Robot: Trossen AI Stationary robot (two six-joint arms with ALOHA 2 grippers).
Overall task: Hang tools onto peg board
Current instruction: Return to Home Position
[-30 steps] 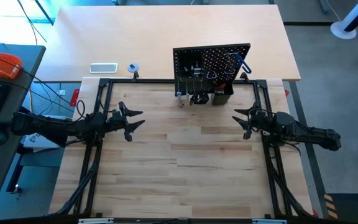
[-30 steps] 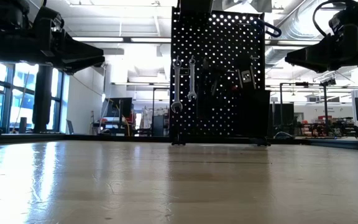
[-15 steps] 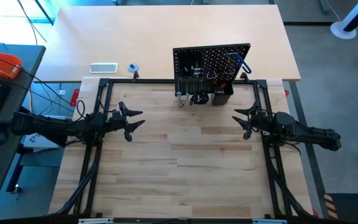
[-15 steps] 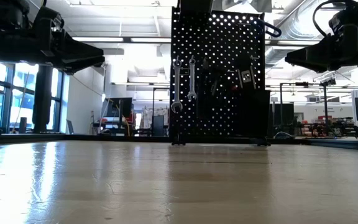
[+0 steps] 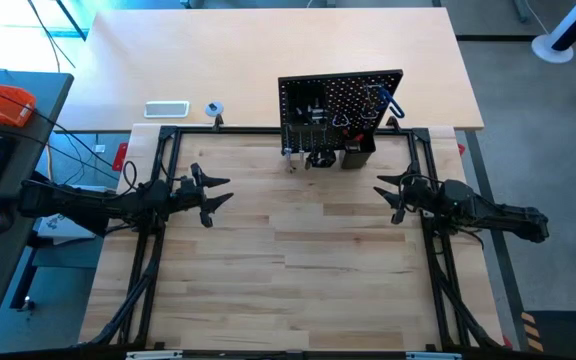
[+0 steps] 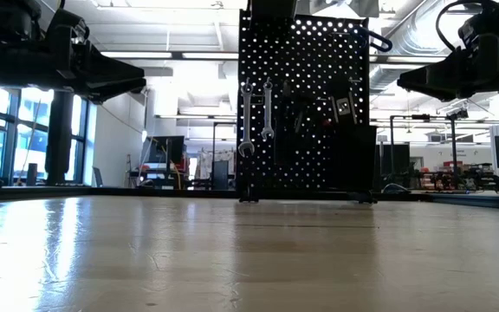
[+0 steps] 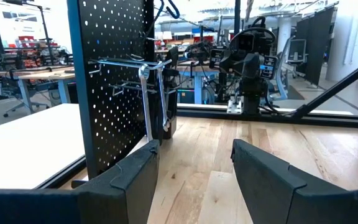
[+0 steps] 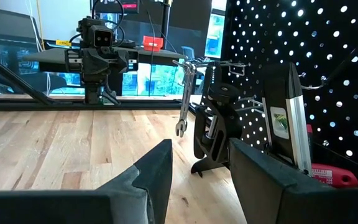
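The peg board (image 5: 340, 112) stands upright at the table's far edge, right of the middle. Tools hang from hooks on its front. Two silver wrenches (image 6: 256, 117) hang by their upper ends. A black clamp (image 8: 213, 127) and a red-handled tool (image 8: 331, 175) show beside them, and a small black bin (image 5: 358, 155) sits low on the board. My left gripper (image 5: 213, 193) (image 7: 194, 168) hovers open and level at the table's left. My right gripper (image 5: 386, 192) (image 8: 201, 168) hovers open at the right. Both face the middle, with nothing between their fingers.
A white flat rectangle (image 5: 166, 109) and a small tape roll (image 5: 214, 108) lie on the lighter table beyond the far rail. A black frame (image 5: 168, 140) borders the wooden table top (image 5: 298, 270). An orange object (image 5: 0, 103) sits on a desk at far left.
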